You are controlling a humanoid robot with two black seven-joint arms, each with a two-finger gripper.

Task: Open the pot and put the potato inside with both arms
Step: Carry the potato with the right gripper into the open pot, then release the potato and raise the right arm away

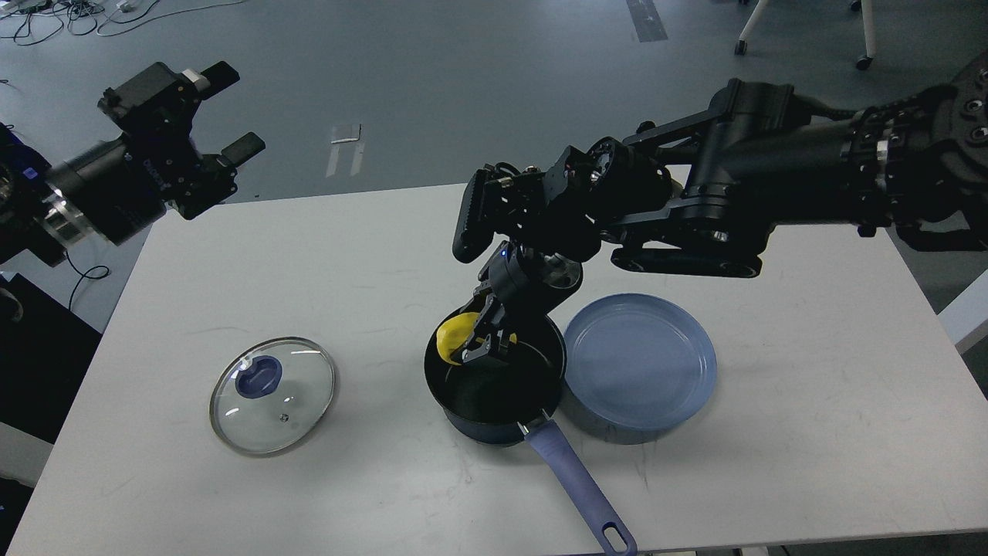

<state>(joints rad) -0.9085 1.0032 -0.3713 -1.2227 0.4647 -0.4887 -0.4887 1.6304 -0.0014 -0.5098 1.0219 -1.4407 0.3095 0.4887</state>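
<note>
Right gripper (482, 344) lowered into pot (494, 382), fingers pinched on potato (454, 337) at pot's 10 o'clock, inside rim. Left gripper (224, 108) raised off table at far 10 o'clock, fingers spread, nothing held. Glass lid (272, 394) already off, laid flat on table (810, 463) at pot's 9 o'clock. Blue plate (639, 367) at pot's 3 o'clock, just beside. Judged: opening done, potato placement nearly done; release and arm retreat left.

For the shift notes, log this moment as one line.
lid off, on table | right tool shut on potato inside pot | left tool open, raised
</note>
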